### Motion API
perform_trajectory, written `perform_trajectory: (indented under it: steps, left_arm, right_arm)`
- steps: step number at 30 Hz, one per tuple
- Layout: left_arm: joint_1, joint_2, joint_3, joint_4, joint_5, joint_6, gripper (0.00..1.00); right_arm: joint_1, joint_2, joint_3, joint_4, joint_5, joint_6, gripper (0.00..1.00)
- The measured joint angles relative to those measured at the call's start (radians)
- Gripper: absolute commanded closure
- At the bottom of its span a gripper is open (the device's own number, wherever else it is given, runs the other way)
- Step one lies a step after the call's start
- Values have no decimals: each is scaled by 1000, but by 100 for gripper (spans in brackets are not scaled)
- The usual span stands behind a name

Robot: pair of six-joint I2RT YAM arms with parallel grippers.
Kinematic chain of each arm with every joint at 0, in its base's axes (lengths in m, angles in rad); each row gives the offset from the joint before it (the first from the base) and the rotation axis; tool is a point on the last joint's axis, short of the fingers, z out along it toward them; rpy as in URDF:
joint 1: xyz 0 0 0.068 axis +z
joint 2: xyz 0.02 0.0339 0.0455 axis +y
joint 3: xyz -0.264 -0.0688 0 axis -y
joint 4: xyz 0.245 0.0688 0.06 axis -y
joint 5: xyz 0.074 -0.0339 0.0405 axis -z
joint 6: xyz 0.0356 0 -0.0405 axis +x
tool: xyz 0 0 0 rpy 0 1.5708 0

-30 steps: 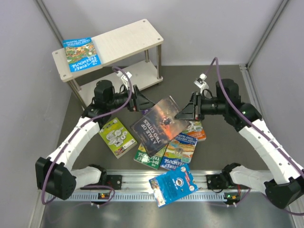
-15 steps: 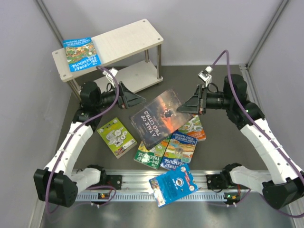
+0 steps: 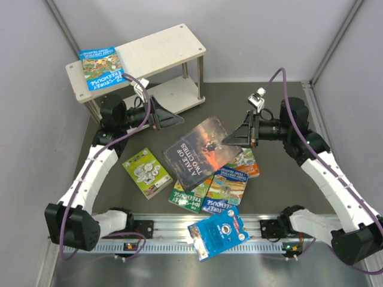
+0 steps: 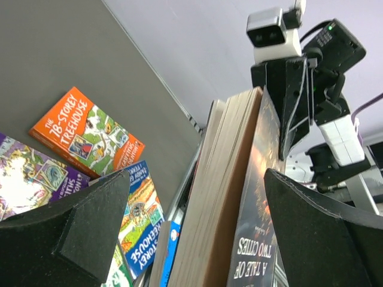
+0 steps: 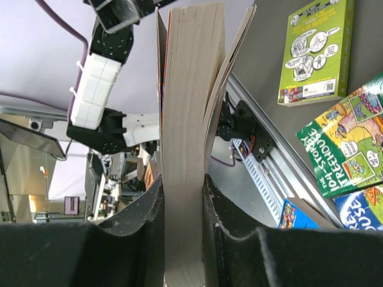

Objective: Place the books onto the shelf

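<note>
Top external view gives me two arms, one shelf [image 3: 173, 45] and seven books I can count. One blue book [image 3: 103, 67] lies flat on the left end of the shelf's upper board. One dark "Tale of Two Cities" book [image 3: 200, 152] is in the right pincer [image 3: 229, 140]. Five more lie on the surface [image 3: 281, 113]: a lime-green one [image 3: 146, 172] to the left, a green Treehouse title [image 3: 187, 197], a blue-spined Treehouse title [image 3: 226, 188], an orange one [image 3: 246, 162], and a bright blue one [image 3: 218, 232] resting on the metal rail [image 3: 161, 227] at the near edge. My left wrist camera also shows a purple cover [image 4: 24, 179] beside the orange book [image 4: 87, 140]; from above I cannot find it.

The dark book's long axis runs from near-left to far-right, cover up and tilted, its far-right edge raised. The right pincer is clamped on that edge. In the right wrist view the page block [image 5: 188, 119] stands edge-on, squeezed between both fingers [image 5: 143, 230]. Whether its low end rests on the books beneath, I cannot tell.

The left pincer [image 3: 173, 119] gapes wide, pointing at the book's far-left corner, near it but apart.

The surface is dark grey and matte, boxed in by pale walls with metal corner struts. The shelf stands in the far-left corner.
</note>
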Motion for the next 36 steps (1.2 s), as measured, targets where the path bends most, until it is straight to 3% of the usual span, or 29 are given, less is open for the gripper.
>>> perform_trajectory:
  steps: [10, 13, 14, 15, 16, 20, 24, 25, 26, 28, 30, 36]
  left_arm:
    - [-123, 6, 3, -126, 22, 92, 1]
    - [-172, 8, 3, -149, 13, 113, 9]
    - [-181, 8, 3, -159, 8, 121, 14]
    - [-185, 8, 3, -169, 5, 130, 34]
    - [-186, 8, 3, -182, -2, 139, 42]
    - [-178, -2, 13, -229, -5, 162, 98]
    - [-181, -20, 40, -294, -43, 198, 100]
    - [-182, -22, 46, -309, -47, 206, 100]
    - [-183, -22, 56, -326, -55, 214, 100]
    - [-187, -22, 86, -373, -79, 234, 100]
    - [-194, -19, 124, -446, -134, 269, 100]
    - [-182, 78, 473, -788, -383, 373, 100]
  right_arm:
    - [0, 93, 55, 85, -9, 32, 100]
    - [0, 113, 67, 95, -18, 32, 100]
    - [0, 117, 69, 96, -27, 34, 100]
    - [0, 121, 73, 95, -31, 35, 100]
    - [0, 125, 77, 95, -38, 37, 100]
    - [-8, 144, 89, 76, -26, 13, 100]
    - [-20, 169, 92, 82, -35, 3, 100]
    - [-20, 170, 92, 82, -36, 3, 78]
    - [-21, 170, 93, 84, -37, 3, 50]
    - [-27, 170, 95, 92, -27, 19, 10]
    - [-44, 171, 107, 96, -1, 28, 0]
    - [-136, 139, 100, 80, 110, 35, 0]
